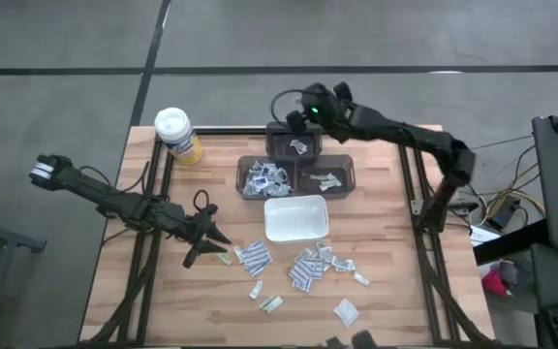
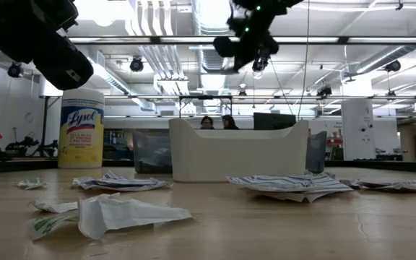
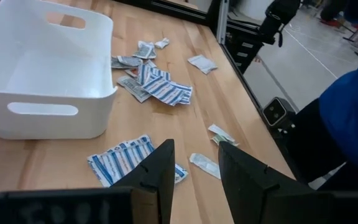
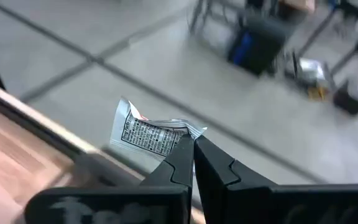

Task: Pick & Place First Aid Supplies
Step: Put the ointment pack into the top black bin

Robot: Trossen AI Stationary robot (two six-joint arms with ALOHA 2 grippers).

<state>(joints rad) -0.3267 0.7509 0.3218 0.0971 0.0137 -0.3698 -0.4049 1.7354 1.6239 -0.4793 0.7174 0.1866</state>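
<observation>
- An industrial lab: exposed ceiling ducts (image 2: 157, 29) and strip lights across the top of the low view.
- Grey concrete floor (image 1: 56, 58) surrounds the wooden workbench (image 1: 376, 233); seated people (image 2: 215, 123) at centre background.

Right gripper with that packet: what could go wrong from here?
1. The right gripper pinches the packet only by one edge, so it could slip free.
2. In the right wrist view the packet hangs past the table edge, over floor; a slip may land it off the table.
3. The left gripper hangs open over loose packets and might scatter them.
</observation>
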